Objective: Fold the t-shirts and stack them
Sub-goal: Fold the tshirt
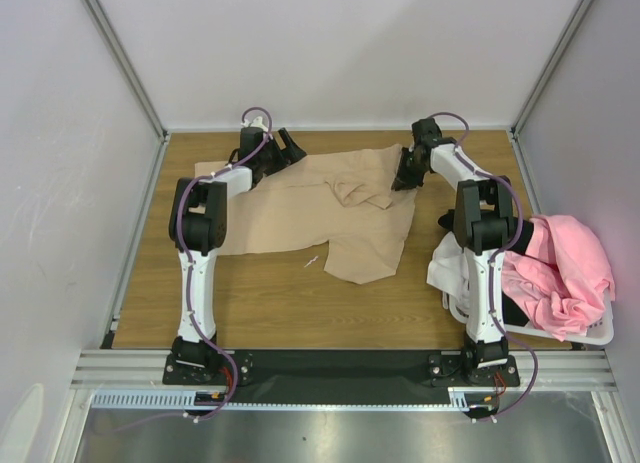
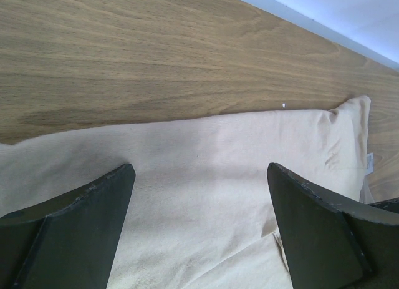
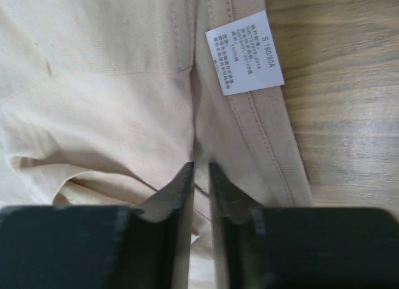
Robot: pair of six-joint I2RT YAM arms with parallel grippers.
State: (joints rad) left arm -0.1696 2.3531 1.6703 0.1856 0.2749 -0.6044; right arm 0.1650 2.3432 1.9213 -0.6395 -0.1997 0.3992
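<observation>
**A:** Nearest the bases on the right sat one white laundry basket (image 1: 590, 333), with one pink t-shirt (image 1: 565, 268) heaped in it and one white t-shirt (image 1: 450, 268) spilling over its left rim.

**B:** And mid-worktop (image 1: 260, 303), one tan t-shirt (image 1: 290, 218) lay mostly flat, its long axis running left to right. One flap pointed toward the near edge on the right, and there was a bunched fold near the middle. Plain, soft cloth, with a white care label (image 3: 244, 52) at a stitched edge.

**A:** At the far left, the left pincer (image 2: 199, 170) hung wide open over the shirt's far edge.

**B:** At the far right, the right pincer (image 3: 201, 167) showed only a thin slit between its jaws. A ridge of cloth ran up to the tips, but whether it was pinched I couldn't tell.
</observation>
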